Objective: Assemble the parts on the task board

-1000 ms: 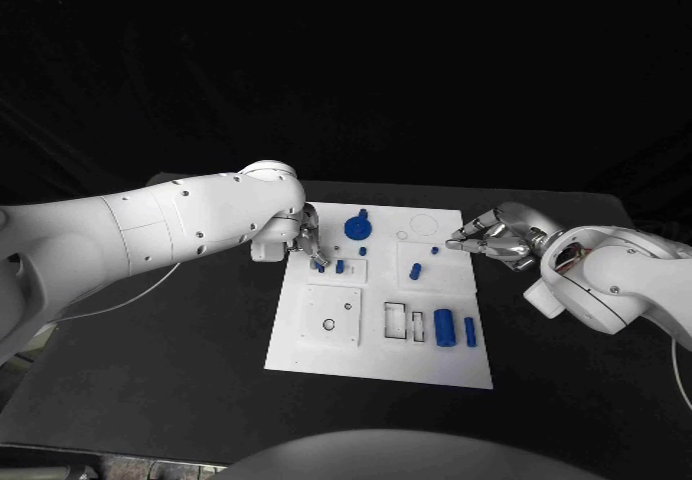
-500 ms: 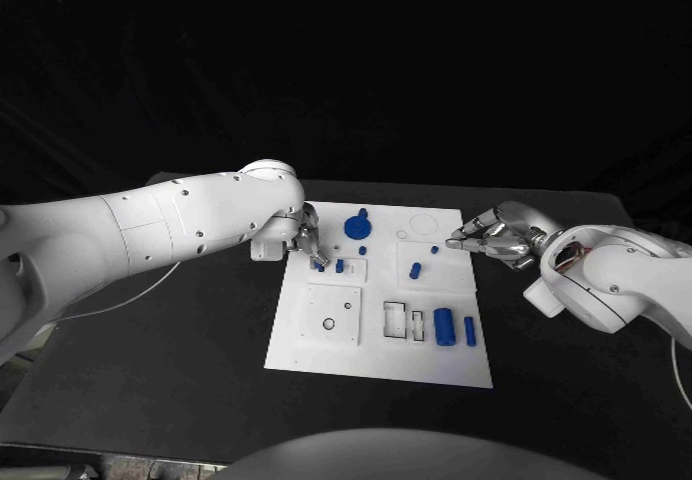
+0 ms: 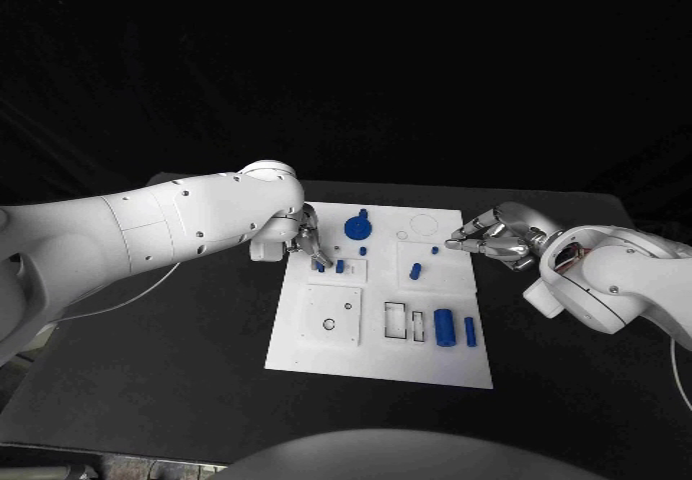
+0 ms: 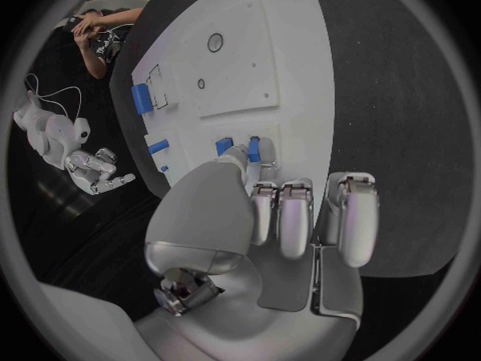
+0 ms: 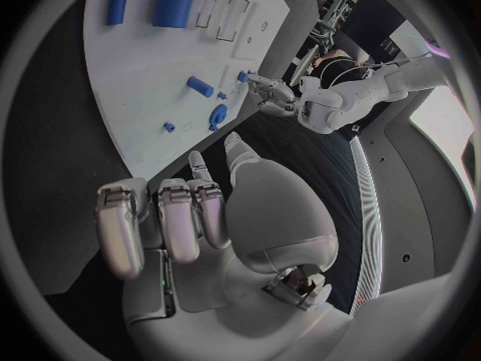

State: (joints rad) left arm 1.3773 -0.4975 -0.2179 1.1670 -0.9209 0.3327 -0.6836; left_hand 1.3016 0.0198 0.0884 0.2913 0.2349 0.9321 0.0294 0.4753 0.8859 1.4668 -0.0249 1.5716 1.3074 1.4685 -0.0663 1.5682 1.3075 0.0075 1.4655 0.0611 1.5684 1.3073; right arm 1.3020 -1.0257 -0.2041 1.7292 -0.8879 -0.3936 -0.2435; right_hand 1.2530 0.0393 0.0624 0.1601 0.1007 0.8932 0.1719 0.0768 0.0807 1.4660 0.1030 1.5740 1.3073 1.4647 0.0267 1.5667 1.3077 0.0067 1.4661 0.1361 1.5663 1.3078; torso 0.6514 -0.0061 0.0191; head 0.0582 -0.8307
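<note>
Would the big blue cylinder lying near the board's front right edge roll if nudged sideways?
Probably: the big blue cylinder lies on its side on the flat task board, so a sideways nudge would likely roll it. It looks rigid and light. The slim blue bar beside it might stop it.

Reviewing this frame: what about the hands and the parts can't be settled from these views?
- Left robot hand: in the head view its fingertips cover the blue peg; the left wrist view's thumb hides any contact.
- Right robot hand: clear of the task board, but its exact height can't be read from these views.
- Recesses: depth unreadable from above.
</note>
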